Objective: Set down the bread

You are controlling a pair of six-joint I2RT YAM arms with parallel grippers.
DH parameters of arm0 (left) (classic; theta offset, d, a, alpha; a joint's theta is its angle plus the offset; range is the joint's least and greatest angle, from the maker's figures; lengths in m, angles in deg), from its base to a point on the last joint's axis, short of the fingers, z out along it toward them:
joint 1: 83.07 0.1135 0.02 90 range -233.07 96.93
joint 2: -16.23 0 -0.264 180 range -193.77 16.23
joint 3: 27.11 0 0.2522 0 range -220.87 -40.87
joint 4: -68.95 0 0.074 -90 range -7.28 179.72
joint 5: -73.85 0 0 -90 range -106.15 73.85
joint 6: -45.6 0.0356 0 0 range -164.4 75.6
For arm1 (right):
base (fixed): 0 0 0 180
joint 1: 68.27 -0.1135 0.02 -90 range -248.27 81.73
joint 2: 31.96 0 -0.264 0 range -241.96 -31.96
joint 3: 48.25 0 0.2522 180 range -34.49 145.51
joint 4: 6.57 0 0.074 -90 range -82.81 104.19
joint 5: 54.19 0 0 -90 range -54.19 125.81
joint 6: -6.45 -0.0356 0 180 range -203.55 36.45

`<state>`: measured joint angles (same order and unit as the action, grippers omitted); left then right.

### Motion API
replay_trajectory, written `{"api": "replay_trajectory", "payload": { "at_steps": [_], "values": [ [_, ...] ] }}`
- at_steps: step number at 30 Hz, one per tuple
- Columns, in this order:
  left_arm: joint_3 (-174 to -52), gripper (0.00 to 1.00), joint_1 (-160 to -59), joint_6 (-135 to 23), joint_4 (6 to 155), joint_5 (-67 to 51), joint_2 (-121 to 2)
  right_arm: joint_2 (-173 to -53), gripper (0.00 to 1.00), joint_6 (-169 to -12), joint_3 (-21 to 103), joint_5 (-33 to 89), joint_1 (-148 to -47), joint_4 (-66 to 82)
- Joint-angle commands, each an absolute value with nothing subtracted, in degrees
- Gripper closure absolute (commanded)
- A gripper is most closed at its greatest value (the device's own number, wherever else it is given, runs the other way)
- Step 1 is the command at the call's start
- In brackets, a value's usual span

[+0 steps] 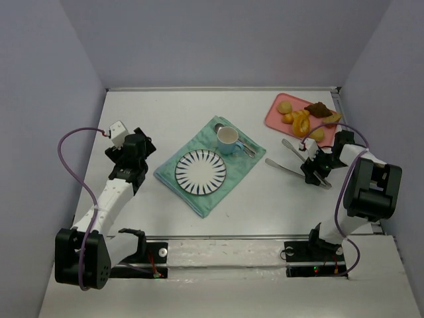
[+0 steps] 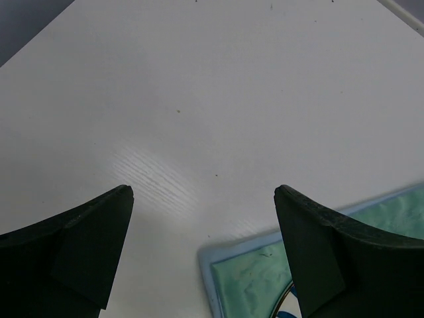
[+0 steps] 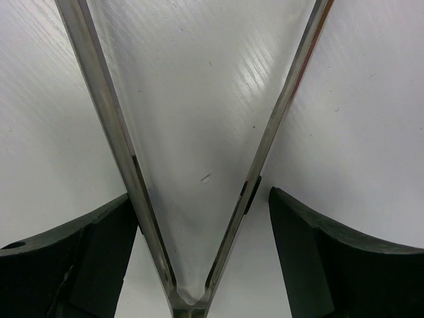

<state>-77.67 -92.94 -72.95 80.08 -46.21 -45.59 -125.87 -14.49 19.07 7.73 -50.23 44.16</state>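
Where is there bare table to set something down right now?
Free: the far strip behind the green cloth, left of the pink tray; the near strip between the cloth and the near edge. Crowded: the right side, where the tongs lie at the right hand by the tray.

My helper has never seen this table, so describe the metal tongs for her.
Find the pink rectangular tray in the table's far right corner. Just in front of it lie silver metal tongs, hinged end between the right hand's open fingers. Nothing else there is a long V.
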Motion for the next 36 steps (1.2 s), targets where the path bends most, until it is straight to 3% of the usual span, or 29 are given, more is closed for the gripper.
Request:
{"api": "replay_trajectory", "payload": {
  "at_steps": [1, 10, 24, 27, 29, 36],
  "values": [
    [-80.69, 0.01, -92.73, -73.58, 79.02, -48.50, -45.99, -127.50, 0.18, -12.53, 18.07, 5.40, -49.99, 42.52],
    [-81.65, 0.01, -92.73, -73.84, 79.38, -48.49, -47.40, -128.72, 0.24, -10.42, 17.90, 7.76, -50.51, 43.05],
    [-83.76, 0.01, -92.73, -73.49, 81.40, -49.72, -49.07, -137.07, 0.24, -4.89, 25.80, 11.55, -54.20, 53.94],
    [-83.59, 0.01, -92.73, -73.49, 81.66, -49.99, -49.24, -136.90, 0.31, -4.71, 25.37, 11.29, -54.21, 53.86],
    [-83.50, 0.01, -92.73, -73.49, 81.84, -49.99, -49.07, -135.67, 0.45, -4.10, 24.41, 10.76, -54.21, 53.42],
    [-81.66, 0.01, -92.73, -74.45, 81.40, -50.07, -46.17, -125.05, 0.64, -6.64, 23.60, 8.22, -54.21, 50.96]
  ]
}}
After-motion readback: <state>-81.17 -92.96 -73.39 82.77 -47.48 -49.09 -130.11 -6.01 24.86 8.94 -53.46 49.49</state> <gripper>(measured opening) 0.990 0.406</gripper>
